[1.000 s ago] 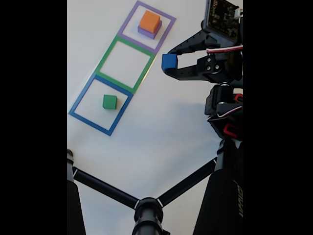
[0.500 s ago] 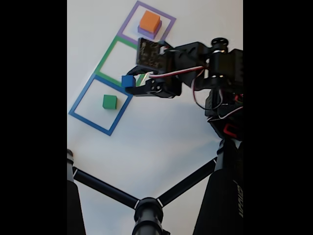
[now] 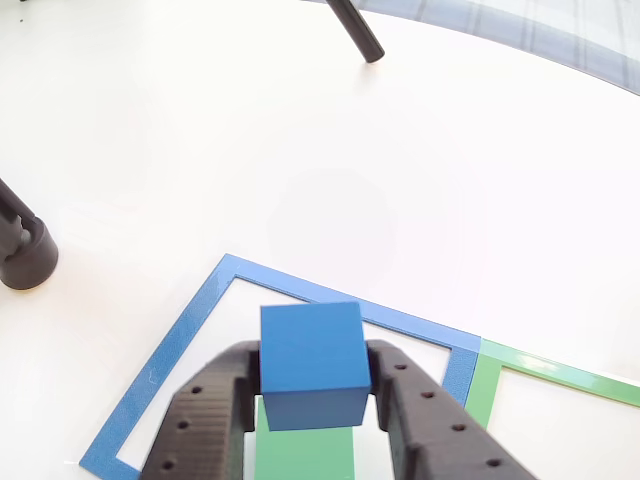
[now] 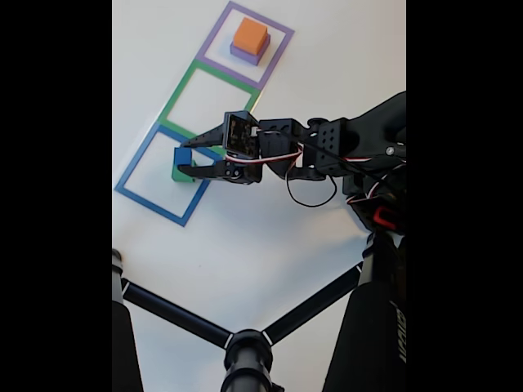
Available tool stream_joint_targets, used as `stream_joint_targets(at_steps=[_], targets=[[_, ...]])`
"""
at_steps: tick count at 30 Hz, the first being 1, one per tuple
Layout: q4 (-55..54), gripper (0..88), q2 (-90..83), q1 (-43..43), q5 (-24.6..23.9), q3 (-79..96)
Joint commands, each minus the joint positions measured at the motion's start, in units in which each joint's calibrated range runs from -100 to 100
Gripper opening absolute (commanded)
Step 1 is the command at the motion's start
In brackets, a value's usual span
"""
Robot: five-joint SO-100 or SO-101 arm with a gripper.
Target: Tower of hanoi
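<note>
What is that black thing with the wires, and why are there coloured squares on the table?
It is a small robot arm on a white table. One picture comes from a camera looking down on the table, the other from a camera sitting just behind the arm's pincer. The pincer is squeezing a blue cube and holding it over a green block inside the blue square outline. Next comes a green outline, then a purple outline with an orange block stacked on a purple block. It is a stacking puzzle.

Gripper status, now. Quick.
Gripper: shut on the blue cube, held above the green block inside the blue square outline.
</note>
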Motion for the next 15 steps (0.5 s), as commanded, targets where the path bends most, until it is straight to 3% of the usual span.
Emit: stream_joint_targets(at_steps=[1, 8, 15], targets=[[-14.43, 3.0, 10.08, -0.65, 0.36, -0.46], [-23.25, 3.0, 20.82, -0.55, 0.36, -2.28], [-25.03, 3.1, 24.77, -0.74, 0.36, -4.64]])
